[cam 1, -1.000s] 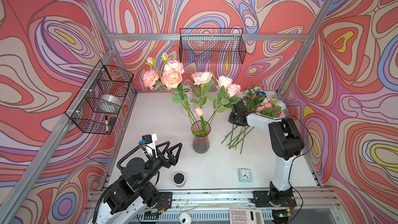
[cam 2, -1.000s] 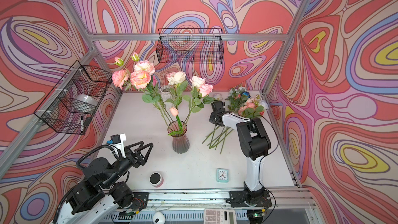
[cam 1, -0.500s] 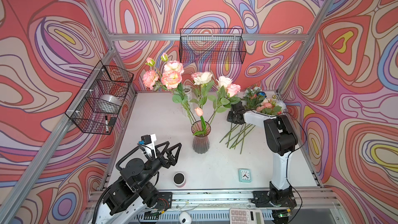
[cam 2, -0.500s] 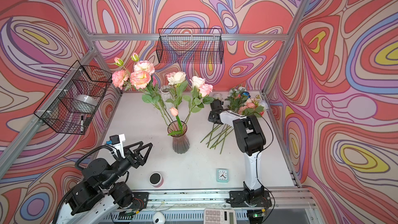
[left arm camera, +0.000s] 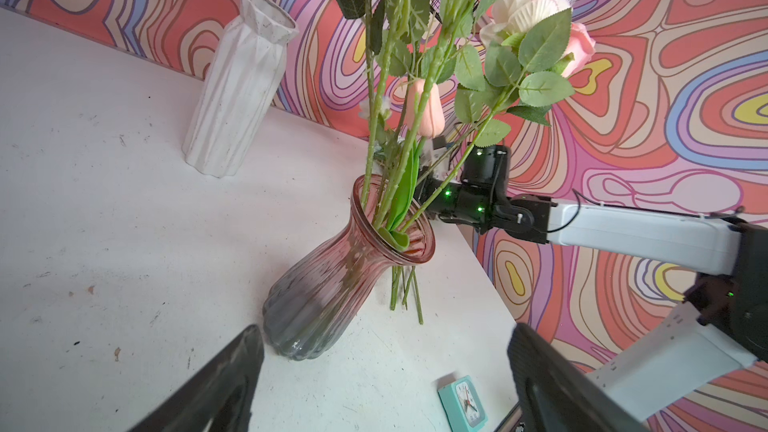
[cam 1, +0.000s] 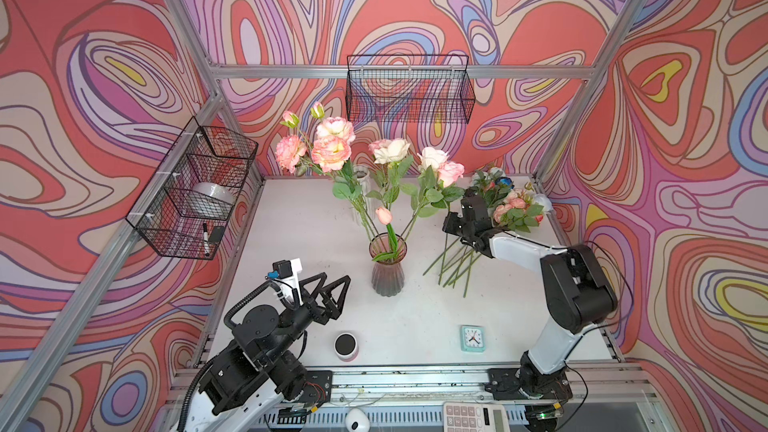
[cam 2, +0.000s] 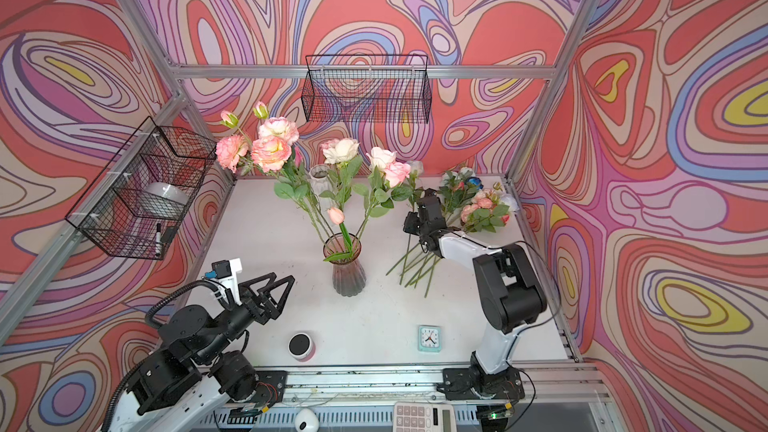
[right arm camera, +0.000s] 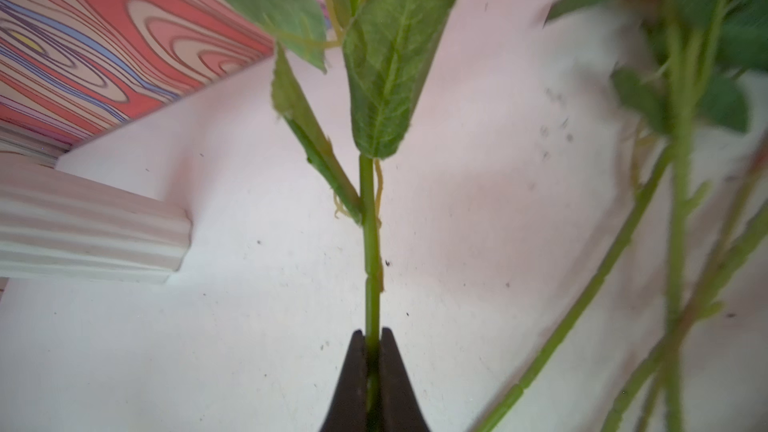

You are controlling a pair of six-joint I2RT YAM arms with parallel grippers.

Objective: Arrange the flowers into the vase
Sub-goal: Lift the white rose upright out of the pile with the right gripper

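Observation:
The vase (cam 1: pixel 387 272) (cam 2: pixel 348 274) (left arm camera: pixel 332 284) is ribbed pink-grey glass and stands mid-table. It holds several flowers (cam 1: pixel 332 147) (cam 2: pixel 272 151) with pink, peach and cream heads. More flowers (cam 1: pixel 513 211) (cam 2: pixel 482 211) lie in a pile at the back right, stems (cam 1: pixel 455 263) pointing forward. My right gripper (cam 1: pixel 452 226) (cam 2: pixel 412 224) (right arm camera: pixel 372 332) is at the pile's left edge, shut on one leafy green stem (right arm camera: pixel 371 222) a hand's width above the table. My left gripper (cam 1: pixel 336 280) (cam 2: pixel 282 281) (left arm camera: pixel 385 330) hangs open and empty, front left of the vase.
A white ribbed vase (cam 1: pixel 360 178) (left arm camera: pixel 241 89) (right arm camera: pixel 91 238) stands behind the glass one. A teal clock (cam 1: pixel 472 338) (left arm camera: pixel 463 403) and a pink cup (cam 1: pixel 345 346) sit near the front edge. Wire baskets (cam 1: pixel 409 89) (cam 1: pixel 195 189) hang on the back and left walls.
My right gripper's jaws have closed onto the stem at the pile, and that arm's elbow has swung right. The left arm has not moved.

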